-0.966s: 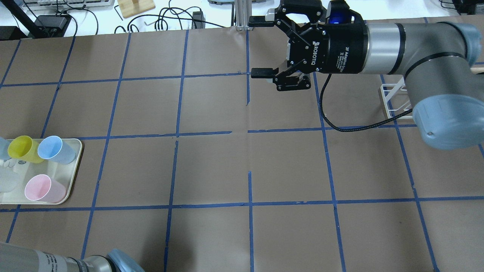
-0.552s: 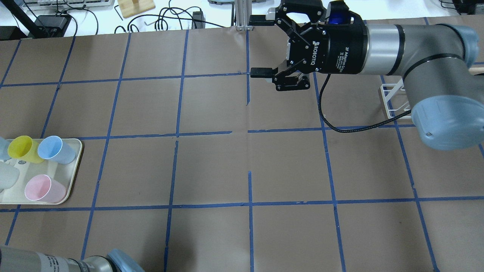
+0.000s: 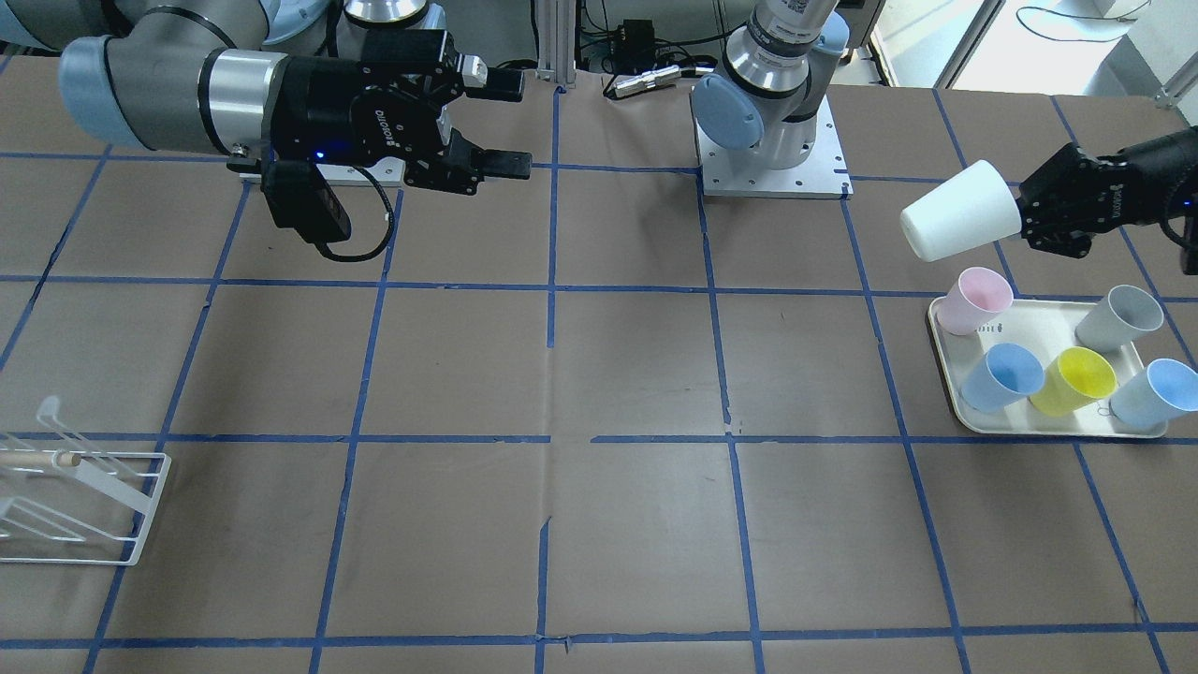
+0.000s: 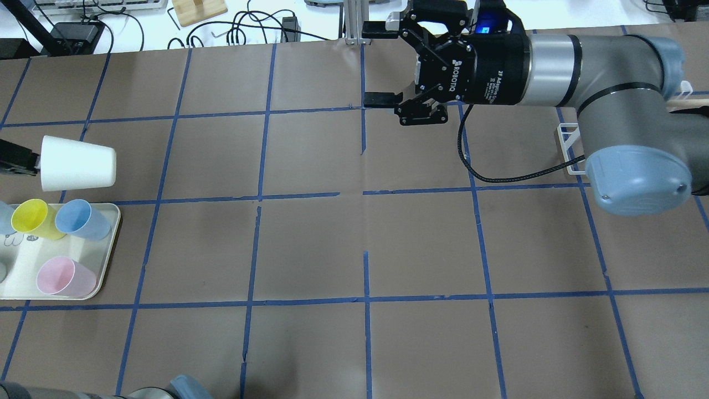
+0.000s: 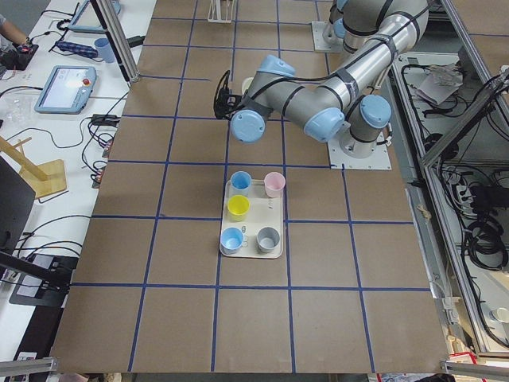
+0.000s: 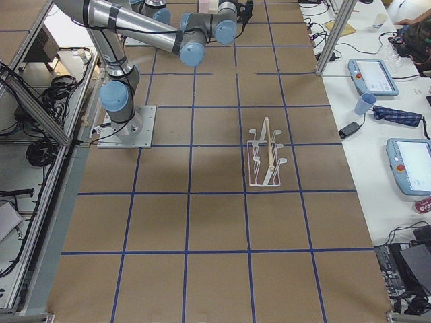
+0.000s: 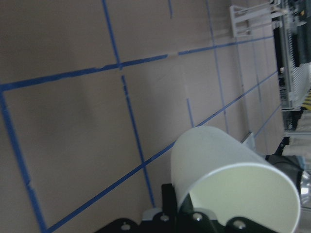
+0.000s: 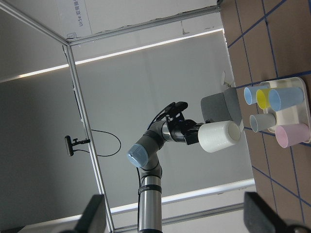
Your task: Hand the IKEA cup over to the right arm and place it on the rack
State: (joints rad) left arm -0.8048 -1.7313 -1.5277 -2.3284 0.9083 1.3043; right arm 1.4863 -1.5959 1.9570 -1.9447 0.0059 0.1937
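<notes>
The IKEA cup (image 4: 77, 163) is near-white and lies on its side in the air, base toward the table's middle. My left gripper (image 4: 34, 162) is shut on its rim, just beyond the tray's far side. The cup also shows in the front view (image 3: 961, 225) with the left gripper (image 3: 1022, 221), and in the left wrist view (image 7: 223, 174). My right gripper (image 4: 380, 64) is open and empty, pointing toward the cup from the table's far middle; it also shows in the front view (image 3: 510, 124). The white wire rack (image 3: 84, 505) stands at the right end, partly hidden in the overhead view (image 4: 570, 145).
A beige tray (image 4: 108, 255) at the left end holds a pink cup (image 4: 58, 275), a yellow cup (image 4: 30, 217), a blue cup (image 4: 80, 218), and in the front view a grey cup (image 3: 1118, 316) and a second blue cup (image 3: 1156, 393). Cables lie beyond the far edge.
The pale cup has left the tray and now hangs in my left gripper beyond the tray, inside the overhead view. My right gripper has hardly moved and stays open.
</notes>
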